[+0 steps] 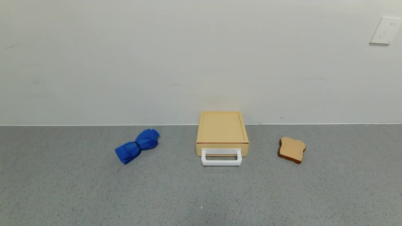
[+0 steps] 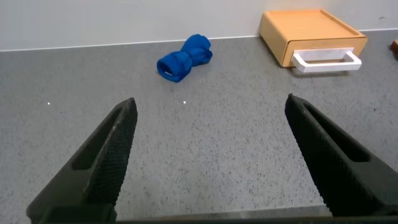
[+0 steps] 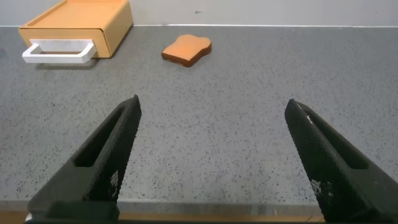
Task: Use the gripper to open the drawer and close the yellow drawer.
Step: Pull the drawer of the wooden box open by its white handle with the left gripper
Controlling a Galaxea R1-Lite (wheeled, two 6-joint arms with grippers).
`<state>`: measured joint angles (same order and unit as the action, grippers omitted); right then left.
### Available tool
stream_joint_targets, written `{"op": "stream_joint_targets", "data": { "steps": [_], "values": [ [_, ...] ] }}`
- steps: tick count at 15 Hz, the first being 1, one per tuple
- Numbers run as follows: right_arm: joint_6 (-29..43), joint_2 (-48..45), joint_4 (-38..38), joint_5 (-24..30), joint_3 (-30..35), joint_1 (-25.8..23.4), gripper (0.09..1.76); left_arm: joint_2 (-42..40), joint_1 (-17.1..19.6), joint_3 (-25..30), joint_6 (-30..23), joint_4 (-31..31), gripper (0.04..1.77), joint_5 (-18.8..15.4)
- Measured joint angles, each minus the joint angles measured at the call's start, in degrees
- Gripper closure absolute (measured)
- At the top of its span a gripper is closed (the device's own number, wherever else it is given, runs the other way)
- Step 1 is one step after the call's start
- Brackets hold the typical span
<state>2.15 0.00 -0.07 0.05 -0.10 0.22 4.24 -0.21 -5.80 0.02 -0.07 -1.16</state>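
Note:
The pale yellow drawer [image 1: 222, 132] sits shut in its flat yellow casing against the wall at the table's middle, its white loop handle [image 1: 221, 158] facing me. It also shows in the left wrist view [image 2: 311, 34] and in the right wrist view [image 3: 78, 23]. Neither gripper shows in the head view. My left gripper [image 2: 210, 102] is open and empty over bare table near the front edge, far from the drawer. My right gripper [image 3: 212, 102] is open and empty over bare table near the front edge, also far from the drawer.
A rolled blue cloth [image 1: 137, 145] lies left of the drawer. A tan toast slice [image 1: 292, 149] lies right of it. A white wall runs behind the grey speckled table [image 1: 201, 194], with a socket plate [image 1: 385, 30] at upper right.

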Motion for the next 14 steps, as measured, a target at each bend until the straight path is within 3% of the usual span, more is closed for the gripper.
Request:
{"op": "stream_joint_targets", "data": {
  "steps": [4,9,14],
  "values": [
    [-0.02,0.0,0.0,0.02,0.0,0.0,0.15,10.67,-0.5,-8.86,-0.02,-0.06,0.09,0.26],
    [-0.02,0.0,-0.02,0.02,0.0,0.0,0.15,30.79,-0.67,-22.8,0.05,0.32,0.09,-0.11],
    [-0.04,0.0,0.0,0.02,0.0,0.02,0.15,52.76,-3.84,-39.14,0.33,7.03,0.09,-1.34]
  ]
}}
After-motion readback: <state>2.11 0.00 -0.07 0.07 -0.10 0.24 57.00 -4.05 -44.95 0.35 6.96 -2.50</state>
